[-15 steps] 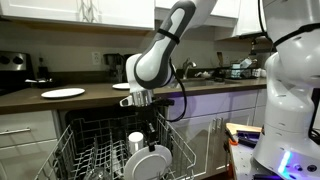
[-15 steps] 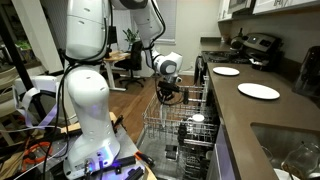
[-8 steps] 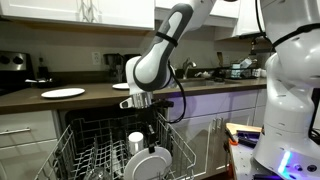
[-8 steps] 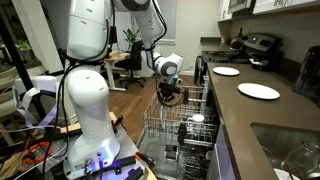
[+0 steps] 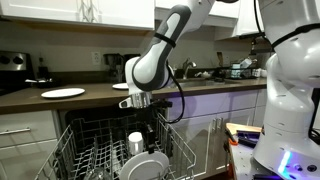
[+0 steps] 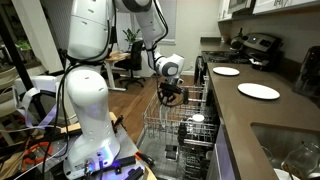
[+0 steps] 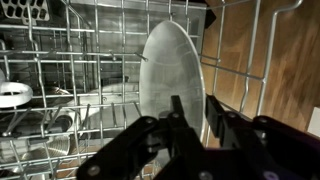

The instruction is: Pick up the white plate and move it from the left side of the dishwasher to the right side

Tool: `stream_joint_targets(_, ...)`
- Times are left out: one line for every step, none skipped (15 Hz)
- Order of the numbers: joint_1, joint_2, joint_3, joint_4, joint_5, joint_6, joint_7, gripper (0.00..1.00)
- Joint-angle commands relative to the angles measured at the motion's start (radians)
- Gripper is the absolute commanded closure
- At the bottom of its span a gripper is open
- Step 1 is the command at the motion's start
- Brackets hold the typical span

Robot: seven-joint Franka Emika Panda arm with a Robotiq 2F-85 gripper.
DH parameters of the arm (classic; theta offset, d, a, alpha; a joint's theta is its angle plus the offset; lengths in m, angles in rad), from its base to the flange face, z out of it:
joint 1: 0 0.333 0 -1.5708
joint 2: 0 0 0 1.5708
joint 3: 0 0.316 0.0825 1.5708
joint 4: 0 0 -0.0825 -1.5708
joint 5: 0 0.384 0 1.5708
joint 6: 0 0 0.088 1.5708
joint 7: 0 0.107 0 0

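Wrist view | fingers [image 7: 176, 120] spread, apart from white plate [image 7: 172, 65] | plate stands on edge in dishwasher rack [image 7: 95, 80]

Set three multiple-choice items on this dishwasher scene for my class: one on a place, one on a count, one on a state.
1. Where is the white plate?
A) in the sink
B) on edge in the dishwasher rack
C) on the floor

2. How many plates lie on the countertop?
A) none
B) two
C) five

3. How is the gripper?
A) shut on a spoon
B) shut on the white plate
C) open, above the white plate

Answers:
1 B: the wrist view shows it upright between the wires.
2 B: an exterior view shows one plate and another lying flat there.
3 C: the wrist view shows a gap between the fingers, and nothing is held.
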Motion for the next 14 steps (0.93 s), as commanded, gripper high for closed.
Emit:
stream_joint_targets(-0.024,0.000,0.018,0.011,0.024,-0.009,-0.032,0.39)
stream_joint_targets(-0.023,-0.004,0.018,0.009,0.022,-0.011,-0.027,0.31)
stream_joint_targets(-0.021,-0.009,0.017,0.008,0.019,-0.013,-0.022,0.26)
stream_joint_targets(-0.020,-0.013,0.016,0.007,0.017,-0.015,-0.017,0.19)
stream_joint_targets(-0.017,-0.020,0.015,0.004,0.013,-0.017,-0.011,0.13)
stream_joint_targets(-0.014,-0.028,0.013,0.001,0.009,-0.019,-0.003,0.07)
stream_joint_targets(-0.011,-0.036,0.012,-0.002,0.006,-0.020,0.003,0.03)
stream_joint_targets(-0.008,-0.045,0.010,-0.006,0.002,-0.021,0.010,0.01)
stream_joint_targets(-0.004,-0.057,0.008,-0.010,-0.003,-0.022,0.017,0.00)
stream_joint_targets(0.000,-0.069,0.007,-0.014,-0.006,-0.022,0.023,0.00)
stream_joint_targets(0.004,-0.083,0.005,-0.019,-0.010,-0.020,0.029,0.00)
stream_joint_targets(0.008,-0.094,0.004,-0.022,-0.012,-0.019,0.034,0.00)
stream_joint_targets(0.011,-0.107,0.003,-0.026,-0.014,-0.017,0.038,0.00)
stream_joint_targets(0.015,-0.117,0.001,-0.028,-0.016,-0.015,0.042,0.00)
